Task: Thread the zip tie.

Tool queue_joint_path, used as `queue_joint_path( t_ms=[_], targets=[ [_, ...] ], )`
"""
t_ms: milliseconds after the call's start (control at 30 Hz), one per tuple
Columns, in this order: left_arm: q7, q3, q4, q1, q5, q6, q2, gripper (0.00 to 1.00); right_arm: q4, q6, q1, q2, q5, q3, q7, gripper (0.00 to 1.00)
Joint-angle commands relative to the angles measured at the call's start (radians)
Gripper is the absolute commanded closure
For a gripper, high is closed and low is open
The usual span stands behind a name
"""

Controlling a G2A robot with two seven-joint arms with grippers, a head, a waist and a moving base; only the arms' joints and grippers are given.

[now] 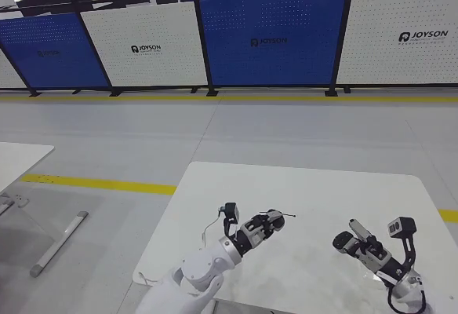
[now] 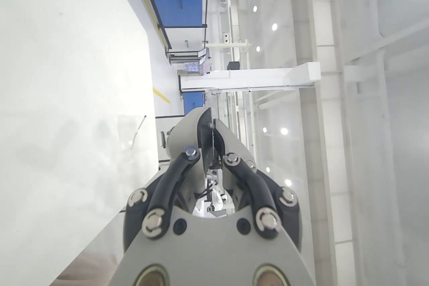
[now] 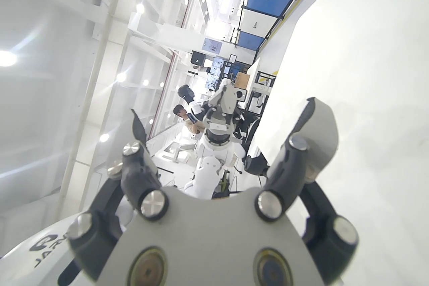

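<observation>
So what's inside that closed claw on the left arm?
A thin black zip tie is pinched in the left gripper, one end poking out. The clamped stretch is covered by the fingers.

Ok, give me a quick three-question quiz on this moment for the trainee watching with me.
1. True or false: the right gripper is shut on the zip tie.
2. Multiple choice: what is between the fingers of the left gripper? A) a thin dark zip tie B) a screwdriver C) nothing
3. Fill in: in the top view, both grippers are over the white ____.

Key
1. False: its fingers stand wide apart with nothing between them.
2. A
3. table
</observation>
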Motion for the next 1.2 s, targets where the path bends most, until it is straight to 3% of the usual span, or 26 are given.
queue_joint_path(
  t_ms=[0, 100, 200, 267, 333, 600, 700, 767, 867, 1000, 1067, 1167],
  targets=[
    [0.027, -0.002, -0.046, 0.000, 0.013, -0.020, -0.001, 1.00, 0.000, 0.000, 0.000, 0.000, 0.000, 0.000, 0.000, 0.00],
    [0.080, -0.010, -0.140, 0.012, 0.037, -0.043, -0.003, 1.00, 0.000, 0.000, 0.000, 0.000, 0.000, 0.000, 0.000, 0.00],
    [0.089, -0.020, -0.232, 0.026, 0.070, -0.041, 0.000, 1.00, 0.000, 0.000, 0.000, 0.000, 0.000, 0.000, 0.000, 0.00],
    [0.097, -0.026, -0.281, 0.038, 0.094, -0.029, 0.001, 1.00, 0.000, 0.000, 0.000, 0.000, 0.000, 0.000, 0.000, 0.00],
    [0.099, -0.028, -0.302, 0.045, 0.104, -0.003, 0.003, 1.00, 0.000, 0.000, 0.000, 0.000, 0.000, 0.000, 0.000, 0.00],
    [0.096, -0.026, -0.302, 0.046, 0.105, 0.006, 0.003, 1.00, 0.000, 0.000, 0.000, 0.000, 0.000, 0.000, 0.000, 0.00],
    [0.056, -0.026, -0.278, 0.042, 0.046, 0.006, 0.002, 1.00, 0.000, 0.000, 0.000, 0.000, 0.000, 0.000, 0.000, 0.00],
    [0.012, -0.055, -0.259, 0.046, -0.019, -0.013, 0.004, 1.00, 0.000, 0.000, 0.000, 0.000, 0.000, 0.000, 0.000, 0.00],
    [-0.068, -0.115, -0.247, 0.072, -0.023, -0.046, 0.015, 1.00, 0.000, 0.000, 0.000, 0.000, 0.000, 0.000, 0.000, 0.00],
    [-0.130, -0.184, -0.275, 0.132, -0.067, -0.089, 0.026, 1.00, 0.000, 0.000, 0.000, 0.000, 0.000, 0.000, 0.000, 0.00],
    [-0.147, -0.206, -0.292, 0.156, -0.069, -0.091, 0.031, 1.00, 0.000, 0.000, 0.000, 0.000, 0.000, 0.000, 0.000, 0.00],
    [-0.148, -0.208, -0.300, 0.160, -0.057, -0.080, 0.032, 1.00, 0.000, 0.000, 0.000, 0.000, 0.000, 0.000, 0.000, 0.00]
  ],
)
